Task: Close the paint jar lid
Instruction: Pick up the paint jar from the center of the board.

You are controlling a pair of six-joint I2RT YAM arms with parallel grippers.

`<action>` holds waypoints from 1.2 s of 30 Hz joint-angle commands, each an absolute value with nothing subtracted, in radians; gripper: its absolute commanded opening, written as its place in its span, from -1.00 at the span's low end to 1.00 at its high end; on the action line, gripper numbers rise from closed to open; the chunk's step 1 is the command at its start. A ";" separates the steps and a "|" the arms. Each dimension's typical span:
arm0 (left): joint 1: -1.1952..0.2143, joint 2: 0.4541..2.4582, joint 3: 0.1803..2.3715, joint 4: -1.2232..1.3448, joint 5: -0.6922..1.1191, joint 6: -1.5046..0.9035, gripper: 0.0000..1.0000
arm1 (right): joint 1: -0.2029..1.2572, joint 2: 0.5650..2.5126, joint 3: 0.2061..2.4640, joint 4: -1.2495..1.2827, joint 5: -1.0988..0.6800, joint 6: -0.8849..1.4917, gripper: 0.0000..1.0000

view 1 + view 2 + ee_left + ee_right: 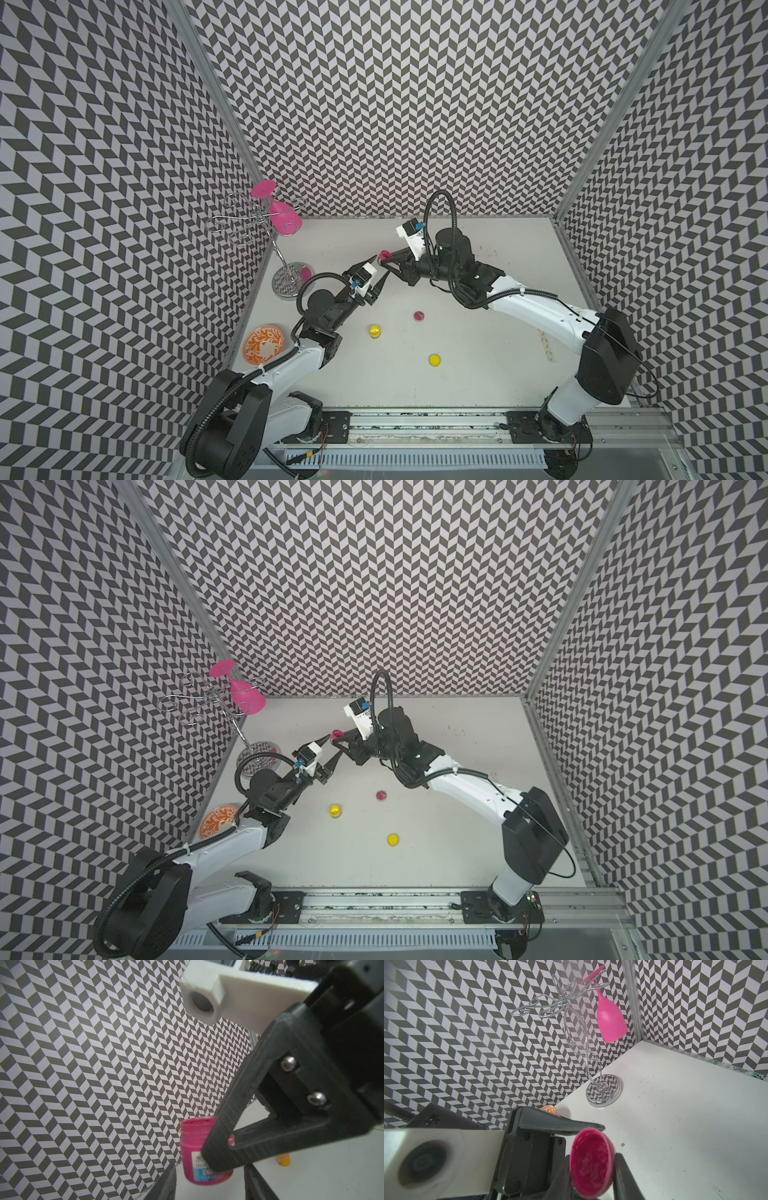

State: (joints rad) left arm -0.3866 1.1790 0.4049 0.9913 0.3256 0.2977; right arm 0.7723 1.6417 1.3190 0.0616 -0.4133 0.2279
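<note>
Right wrist view shows the lidless pink paint jar (590, 1163) pinched between the right fingers (627, 1180), its mouth tipped toward the camera. In both top views the jar is held above the worktop (490, 374), toward the back, between the two arms. The left fingers (166, 1184) stand spread on either side of it; whether they touch it I cannot tell. The pink lid (419, 316) lies on the worktop, well apart from the jar.
</note>
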 commanded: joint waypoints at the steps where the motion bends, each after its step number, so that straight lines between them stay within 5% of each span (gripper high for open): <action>1: -0.390 1.151 0.427 0.990 0.316 0.307 0.02 | 0.783 1.621 1.306 0.130 -0.420 0.234 -0.49; 12: -0.391 1.154 0.443 0.966 0.318 0.302 -0.02 | 0.796 1.636 1.314 0.141 -0.422 0.237 -0.49; 28: -0.391 1.152 0.472 0.897 0.300 0.320 -0.33 | 0.815 1.660 1.313 0.141 -0.404 0.233 -0.49; 36: -0.389 1.176 0.491 0.862 0.294 0.322 -0.40 | 0.815 1.609 1.294 0.121 -0.342 0.210 -0.05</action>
State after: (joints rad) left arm -0.3866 1.1687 0.4606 0.8810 0.3073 0.3168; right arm 0.8005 1.6436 1.3121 0.0914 -0.3687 0.2249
